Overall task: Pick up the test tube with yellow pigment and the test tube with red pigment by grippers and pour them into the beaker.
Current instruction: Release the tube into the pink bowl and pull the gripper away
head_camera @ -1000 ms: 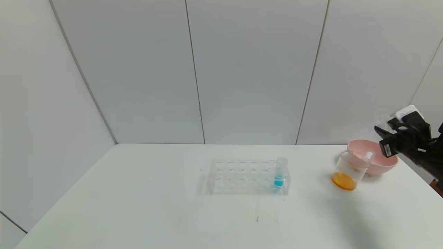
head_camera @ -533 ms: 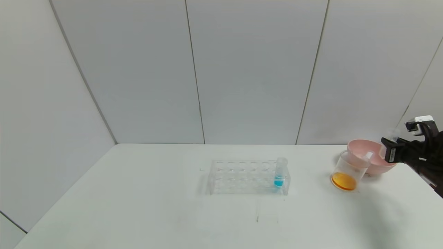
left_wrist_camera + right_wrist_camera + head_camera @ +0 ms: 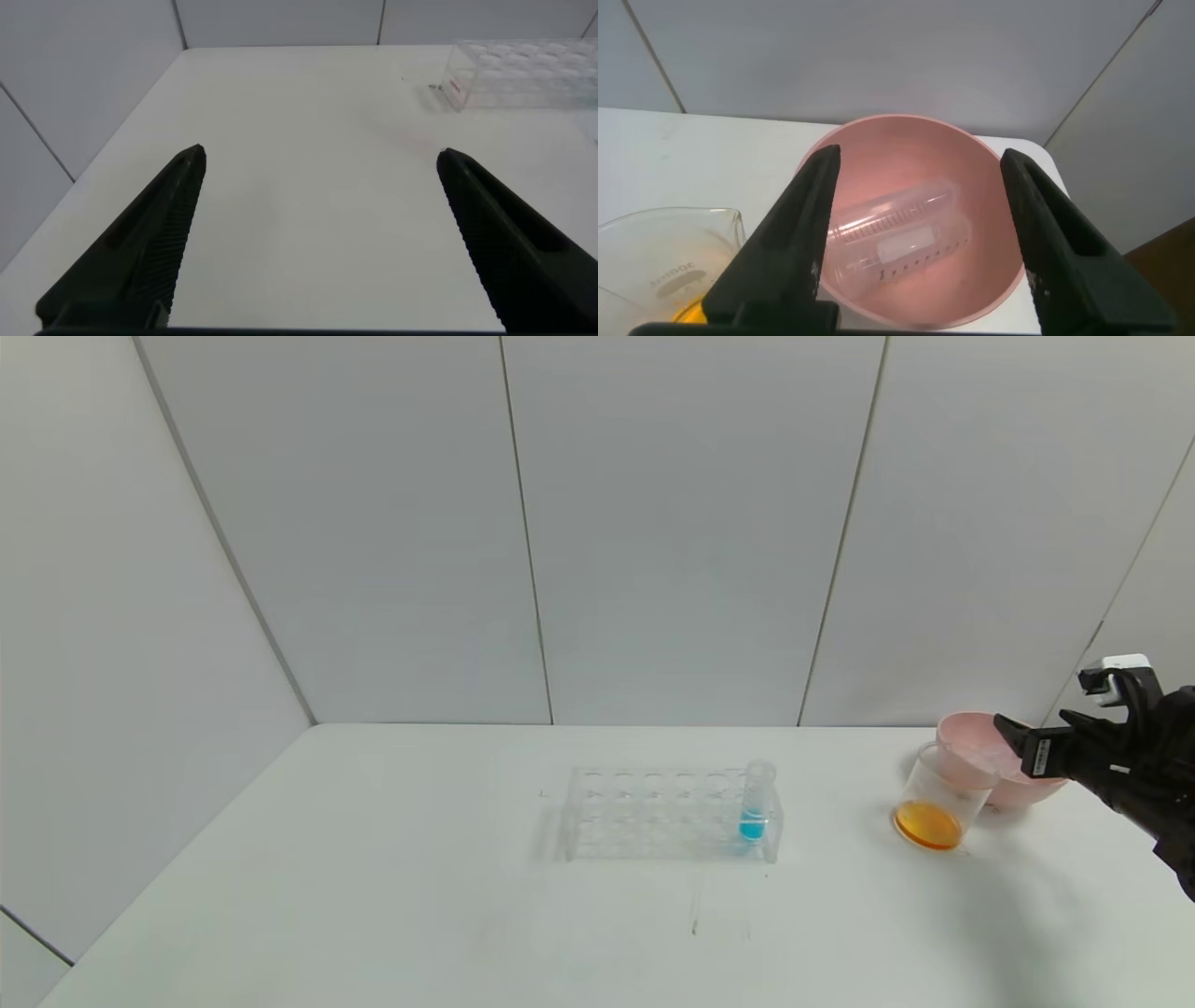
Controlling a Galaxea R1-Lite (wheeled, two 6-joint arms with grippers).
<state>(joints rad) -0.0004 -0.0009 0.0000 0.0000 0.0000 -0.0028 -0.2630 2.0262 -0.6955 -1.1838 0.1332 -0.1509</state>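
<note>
The beaker stands at the table's right and holds orange liquid; its rim also shows in the right wrist view. Right behind it sits a pink bowl with two clear test tubes lying side by side in it. Both look empty, so I cannot tell which one held the yellow pigment and which the red. My right gripper hangs over the bowl, open, with nothing between its fingers. My left gripper is open over bare table, out of the head view.
A clear multi-hole tube rack stands mid-table with one tube of blue liquid at its right end; its end shows in the left wrist view. The table's right edge runs just past the bowl. Grey wall panels close the back.
My right gripper has come down from above and to the right of the bowl, then shifted left over it. Its jaws have opened, and the blurred clear thing it carried is gone from them.
</note>
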